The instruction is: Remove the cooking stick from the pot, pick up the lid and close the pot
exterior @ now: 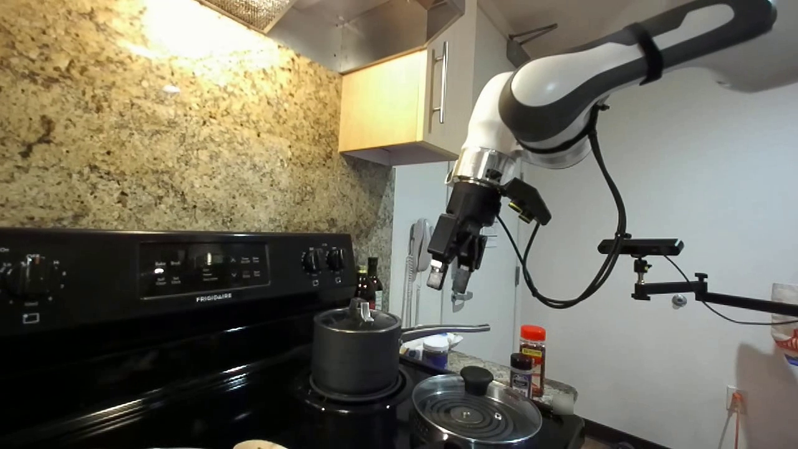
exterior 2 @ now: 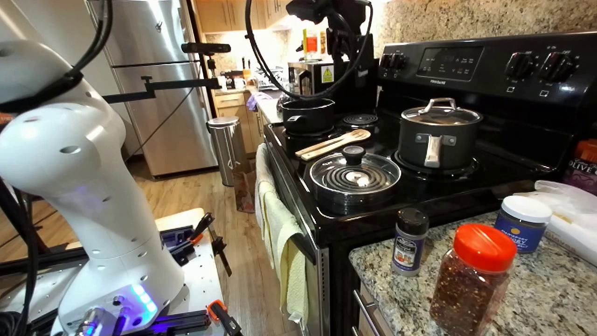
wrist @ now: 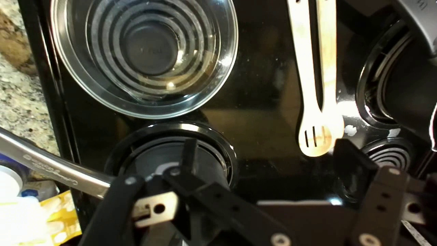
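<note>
A dark grey pot stands on a back burner in both exterior views, its metal handle pointing left in the wrist view. A clear glass lid with a metal loop handle rests level on it. Two pale wooden utensils lie crossed at their wide ends on the stovetop; which is the cooking stick, I cannot tell. My gripper hangs above the stove, higher than the pot, touching nothing. In the wrist view its black fingers stand wide apart, nothing between them, partly hiding the pot.
Another glass lid with a black knob lies directly on the front burner. An uncovered black pot occupies another burner. A red-capped jar, a spice bottle and a blue jar crowd the counter beside the stove.
</note>
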Tool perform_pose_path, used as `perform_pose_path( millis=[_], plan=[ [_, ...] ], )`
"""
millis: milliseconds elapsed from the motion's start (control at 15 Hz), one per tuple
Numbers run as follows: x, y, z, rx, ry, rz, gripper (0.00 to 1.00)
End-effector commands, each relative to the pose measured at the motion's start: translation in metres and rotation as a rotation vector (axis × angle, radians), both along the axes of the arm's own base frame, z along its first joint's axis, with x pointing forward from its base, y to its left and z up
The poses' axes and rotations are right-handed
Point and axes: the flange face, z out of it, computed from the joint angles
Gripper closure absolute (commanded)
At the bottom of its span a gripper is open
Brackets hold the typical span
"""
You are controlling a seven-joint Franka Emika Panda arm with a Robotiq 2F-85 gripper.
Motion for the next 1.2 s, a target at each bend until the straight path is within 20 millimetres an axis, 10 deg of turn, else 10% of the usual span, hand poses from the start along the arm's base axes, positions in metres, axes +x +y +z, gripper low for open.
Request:
perform_pose_path(
  millis=[0, 800, 1133],
  plan=[
    [-0.009, -0.005, -0.011, 0.02, -0.006, 0.016, 0.0],
    [-0.001, 0.023, -0.009, -0.045, -0.019, -0.06, 0.0],
    [-0.006, -0.023, -0.011, -0.107, -0.092, -0.233, 0.0]
  ],
)
